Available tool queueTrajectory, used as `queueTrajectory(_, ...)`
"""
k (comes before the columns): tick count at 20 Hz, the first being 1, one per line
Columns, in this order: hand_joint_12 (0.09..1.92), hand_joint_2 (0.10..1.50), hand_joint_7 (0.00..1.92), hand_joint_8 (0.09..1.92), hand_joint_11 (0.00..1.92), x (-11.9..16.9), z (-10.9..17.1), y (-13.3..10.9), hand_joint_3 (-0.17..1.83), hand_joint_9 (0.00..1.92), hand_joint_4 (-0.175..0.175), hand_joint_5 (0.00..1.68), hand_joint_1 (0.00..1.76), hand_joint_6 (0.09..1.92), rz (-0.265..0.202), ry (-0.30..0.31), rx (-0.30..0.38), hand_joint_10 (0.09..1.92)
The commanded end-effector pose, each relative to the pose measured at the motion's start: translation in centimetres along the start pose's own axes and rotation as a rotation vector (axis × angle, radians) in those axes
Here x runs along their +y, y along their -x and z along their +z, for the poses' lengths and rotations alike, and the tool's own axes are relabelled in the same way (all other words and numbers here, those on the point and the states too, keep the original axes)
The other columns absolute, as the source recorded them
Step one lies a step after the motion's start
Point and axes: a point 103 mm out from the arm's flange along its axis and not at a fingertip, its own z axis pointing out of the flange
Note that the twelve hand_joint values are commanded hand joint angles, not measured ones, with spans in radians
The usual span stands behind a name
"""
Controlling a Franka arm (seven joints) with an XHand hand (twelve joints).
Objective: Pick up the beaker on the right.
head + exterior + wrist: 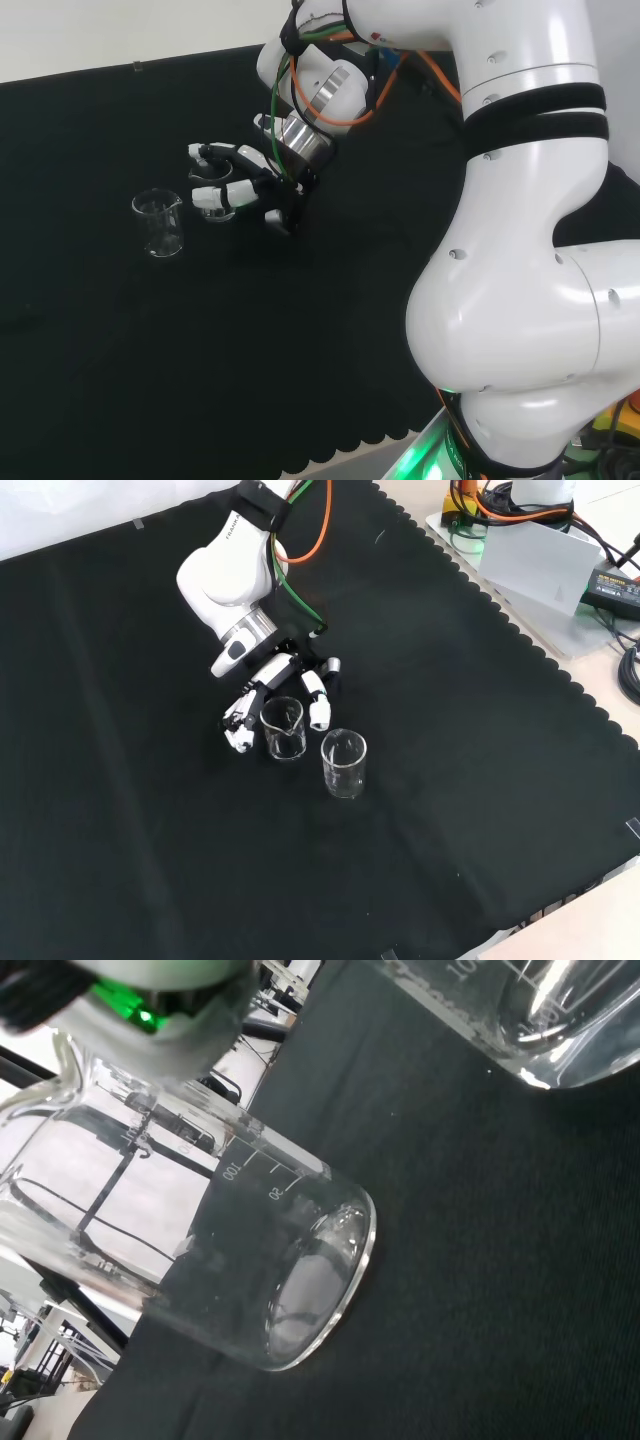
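Two clear glass beakers stand on the black cloth. In the front view the hand [277, 676] reaches down from the top, and one beaker [283, 729] stands between its fingers [239, 727] and thumb [317, 708]. These are spread and nearly straight, one on each side of the glass; contact is unclear. The other beaker [344, 764] stands free, nearer the camera and to the right. In the head view the hand [247, 183] has the enclosed beaker [212, 196] between its fingers, with the free beaker [158, 223] to its left. The wrist view shows the enclosed beaker [250, 1260] close up and the free beaker [540, 1020] beyond.
The arm's white links [520, 250] stand at the right of the head view. Off the cloth at the front view's upper right lie a grey box [535, 560] and cables [620, 580]. The cloth's scalloped edge [560, 690] runs down the right side.
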Motion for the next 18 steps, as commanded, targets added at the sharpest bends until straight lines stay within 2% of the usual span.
queueTrajectory(1,1.14,0.54,0.34,0.58,0.0,0.1,0.0,0.0,0.65,0.35,-0.041,0.52,0.9,0.09,-0.002,0.005,-0.001,0.6)
queueTrajectory(3,1.18,0.55,0.41,0.55,0.0,0.1,0.4,0.1,0.65,0.4,-0.033,0.63,0.92,0.2,0.006,0.016,0.001,0.57)
queueTrajectory(6,1.29,0.56,0.69,0.54,0.03,0.2,0.6,0.1,0.67,0.58,-0.011,0.79,1.0,0.74,0.029,0.037,-0.009,0.53)
queueTrajectory(7,1.31,0.57,0.77,0.55,0.06,0.3,0.6,0.1,0.67,0.63,-0.006,0.84,1.04,0.85,0.034,0.035,-0.01,0.54)
queueTrajectory(8,1.32,0.65,0.82,0.56,0.09,0.4,0.6,0.1,0.62,0.68,0.037,0.94,1.07,0.89,0.04,0.034,-0.017,0.54)
queueTrajectory(9,1.32,0.72,0.85,0.56,0.12,0.5,0.5,0.1,0.55,0.71,0.064,1.01,1.08,0.89,0.044,0.033,-0.022,0.53)
queueTrajectory(10,1.32,0.77,0.87,0.56,0.14,0.5,0.5,0.1,0.51,0.73,0.078,1.05,1.09,0.9,0.046,0.033,-0.024,0.53)
queueTrajectory(12,1.31,0.81,0.91,0.57,0.19,0.4,0.1,-0.2,0.47,0.77,0.074,1.1,1.11,0.87,0.046,0.077,-0.022,0.52)
queueTrajectory(13,1.3,0.79,0.96,0.58,0.25,0.4,-0.1,-0.3,0.49,0.81,0.07,1.13,1.12,0.84,0.044,0.099,-0.027,0.52)
queueTrajectory(14,1.22,0.74,1.11,0.59,0.48,0.4,-0.6,-0.9,0.54,0.96,0.035,1.19,1.14,0.77,0.031,0.133,-0.049,0.53)
queueTrajectory(16,1.02,0.66,1.39,0.5,0.88,0.4,-1.2,-1.4,0.62,1.25,-0.035,1.31,1.18,0.58,0.02,0.151,-0.068,0.46)
queueTrajectory(18,0.86,0.62,1.6,0.37,1.17,0.5,-2.1,-2.0,0.63,1.46,-0.104,1.42,1.2,0.39,0.009,0.157,-0.096,0.33)
